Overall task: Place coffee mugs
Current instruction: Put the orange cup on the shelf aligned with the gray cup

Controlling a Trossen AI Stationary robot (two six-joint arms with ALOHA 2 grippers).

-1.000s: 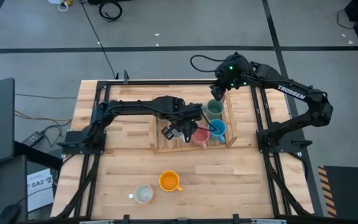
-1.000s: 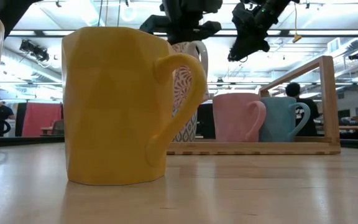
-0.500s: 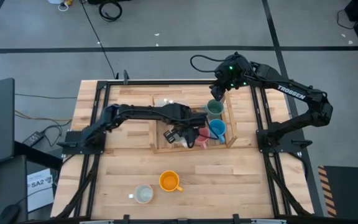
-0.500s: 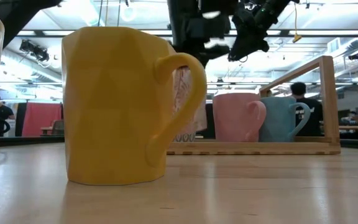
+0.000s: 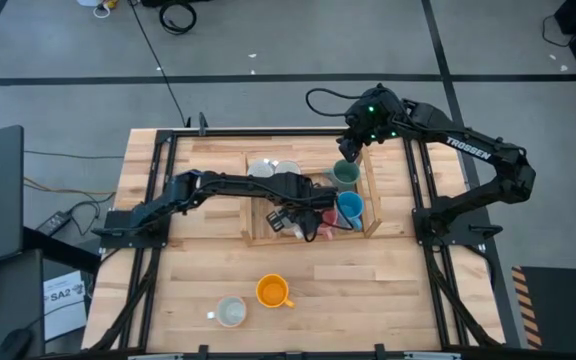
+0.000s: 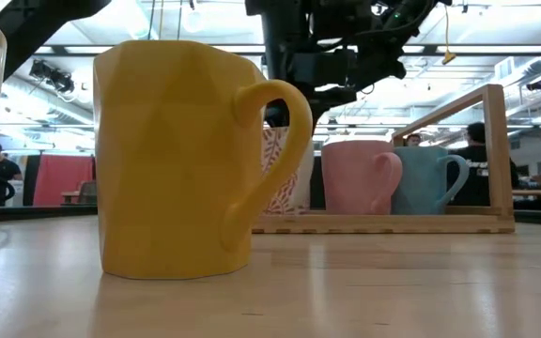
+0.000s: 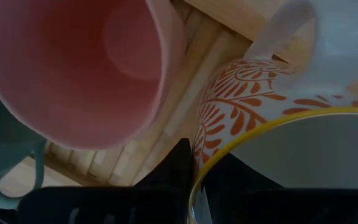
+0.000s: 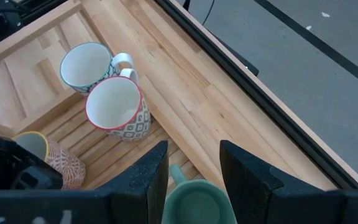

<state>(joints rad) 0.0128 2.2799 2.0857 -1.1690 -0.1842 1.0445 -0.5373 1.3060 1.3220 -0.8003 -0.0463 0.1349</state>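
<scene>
**High view: left arm gripping patterned mug in tray, right arm hovering over green mug**

High view: left gripper (image 5: 290, 212) is reaching into the slatted wooden tray (image 5: 370, 192), beside the pink ceramic mug (image 5: 324, 222) and blue ceramic mug (image 5: 350, 208). Right gripper (image 5: 350, 165) is hanging over the dark green mug (image 5: 344, 175) at the tray's far right. Two whitish mugs (image 5: 273, 167) are sitting at the tray's far side. Orange faceted mug (image 5: 272, 291) and a pale grey mug (image 5: 230, 312) are standing on the table, well apart from the tray.

Low view: orange mug is filling the foreground; pink and blue mugs are standing upright, touching.

Left wrist view: fingers are pinching the yellow rim of a white mug with orange leaf pattern (image 7: 260, 93), just beside the pink mug.

Right wrist view: fingers (image 8: 145, 174) are standing apart, gripping nothing, green mug below.
</scene>
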